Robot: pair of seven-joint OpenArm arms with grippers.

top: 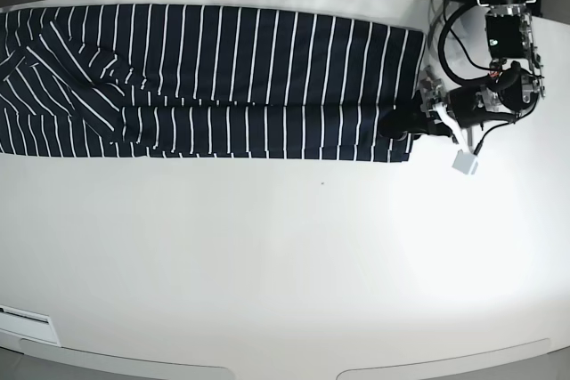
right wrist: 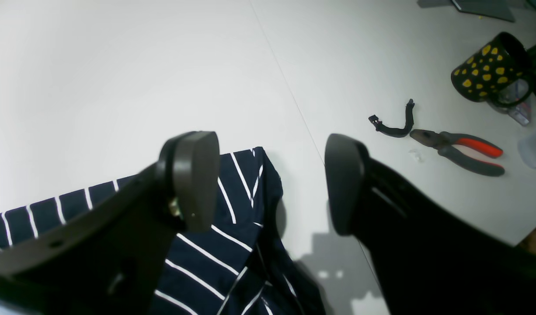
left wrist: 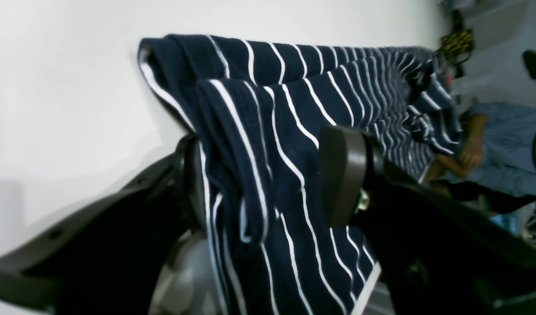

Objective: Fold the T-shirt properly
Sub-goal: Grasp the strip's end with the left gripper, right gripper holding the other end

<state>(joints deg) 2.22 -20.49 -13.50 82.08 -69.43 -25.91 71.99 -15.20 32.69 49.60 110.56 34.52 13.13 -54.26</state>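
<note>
The dark navy T-shirt (top: 223, 77) with thin white stripes lies folded into a long band across the far side of the white table (top: 285, 264); its left end runs out of the base view. My left gripper (top: 405, 126) is at the band's right end. In the left wrist view its jaws stand part open (left wrist: 261, 183), with bunched shirt fabric (left wrist: 294, 78) between them. My right gripper (right wrist: 272, 183) is open and empty, hovering over a corner of the shirt (right wrist: 207, 245). The right arm is out of the base view.
In the right wrist view, red-handled pliers (right wrist: 464, 151), a small black part (right wrist: 395, 124), a black mug with yellow spots (right wrist: 491, 68) and a clear cup (right wrist: 534, 148) lie on the table. A person in blue (left wrist: 499, 144) sits beyond the shirt's far end.
</note>
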